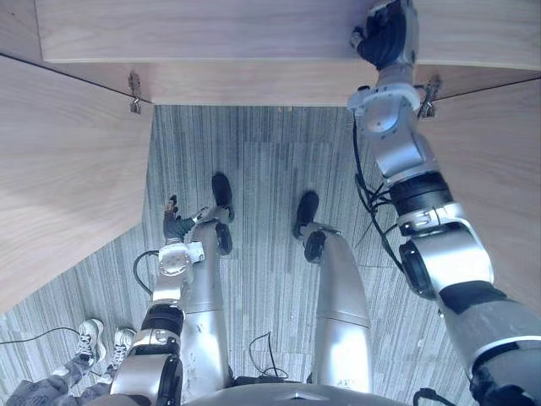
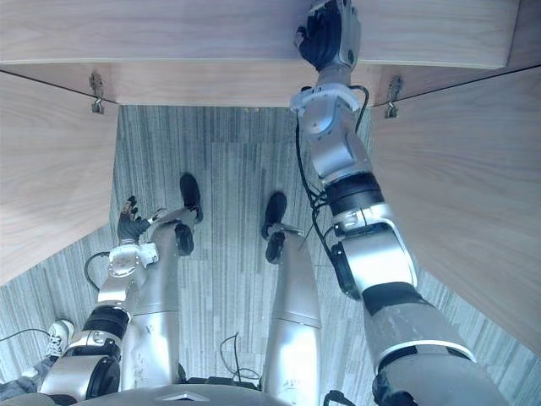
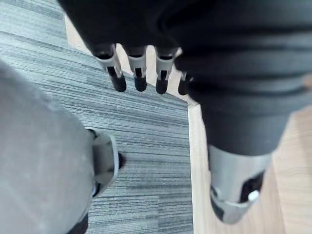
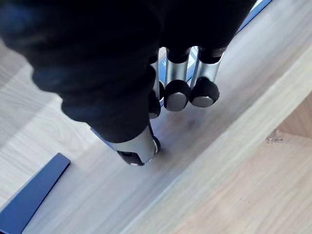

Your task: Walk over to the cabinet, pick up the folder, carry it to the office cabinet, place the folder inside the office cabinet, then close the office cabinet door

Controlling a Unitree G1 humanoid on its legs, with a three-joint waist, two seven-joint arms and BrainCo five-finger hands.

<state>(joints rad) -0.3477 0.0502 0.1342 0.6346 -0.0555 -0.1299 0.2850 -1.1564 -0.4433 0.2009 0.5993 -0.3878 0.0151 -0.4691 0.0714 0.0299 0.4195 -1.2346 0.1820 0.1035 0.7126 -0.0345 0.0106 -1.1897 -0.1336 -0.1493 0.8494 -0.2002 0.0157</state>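
Observation:
My right hand (image 1: 385,34) reaches up onto the light wood shelf (image 1: 211,34) of the office cabinet. In the right wrist view its fingers (image 4: 178,95) are curled toward the thumb (image 4: 141,146), and the thin dark blue folder (image 4: 31,195) runs between them, low over the shelf board (image 4: 234,161). One folder corner shows past the hand. The cabinet's left door (image 1: 59,169) and right door (image 1: 499,144) both stand wide open on either side of me. My left hand (image 1: 175,222) hangs by my side over the carpet, fingers (image 3: 139,73) relaxed and holding nothing.
Grey striped carpet (image 1: 262,152) lies between the two open doors. Metal hinges (image 1: 134,91) sit at the doors' inner corners. A person's white sneakers (image 1: 89,338) stand on the carpet at my lower left, outside the left door.

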